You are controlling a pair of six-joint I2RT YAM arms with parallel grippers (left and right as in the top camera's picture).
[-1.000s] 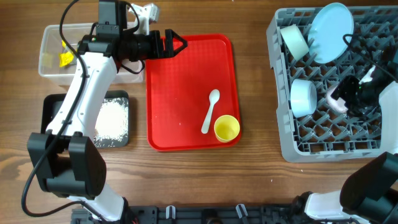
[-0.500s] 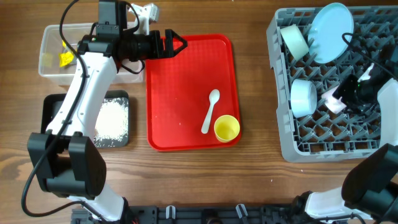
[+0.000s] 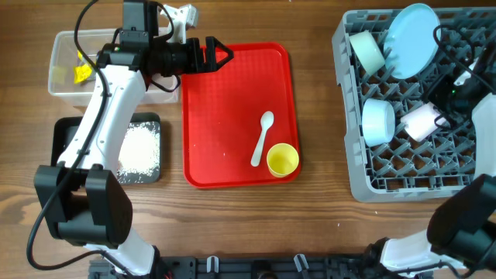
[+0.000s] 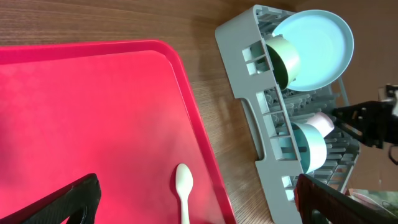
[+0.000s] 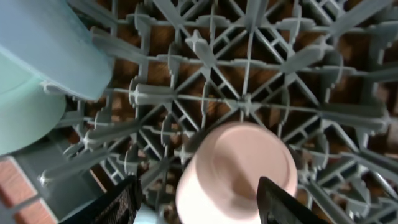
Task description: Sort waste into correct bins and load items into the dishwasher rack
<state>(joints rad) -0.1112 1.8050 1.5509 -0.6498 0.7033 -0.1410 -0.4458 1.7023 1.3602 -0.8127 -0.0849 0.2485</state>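
Left gripper (image 3: 223,56) of mine hangs spread fully wide and empty over the glossy red tray's (image 3: 225,124) far left edge. One clear plastic tub (image 3: 58,81) holds one crinkled yellow wrapper (image 3: 82,72). One shallow black tray (image 3: 59,143) holds grainy white rice (image 3: 142,151). On the red tray lie one white spoon (image 3: 262,139) and one round yellow cup (image 3: 282,160). The grey lattice rack (image 3: 356,182) carries two pale bowls (image 3: 367,51), one round plate (image 3: 413,29) and one pink cup (image 3: 422,122) on its side. My right gripper (image 5: 200,202) hovers half spread over that cup, holding nothing.
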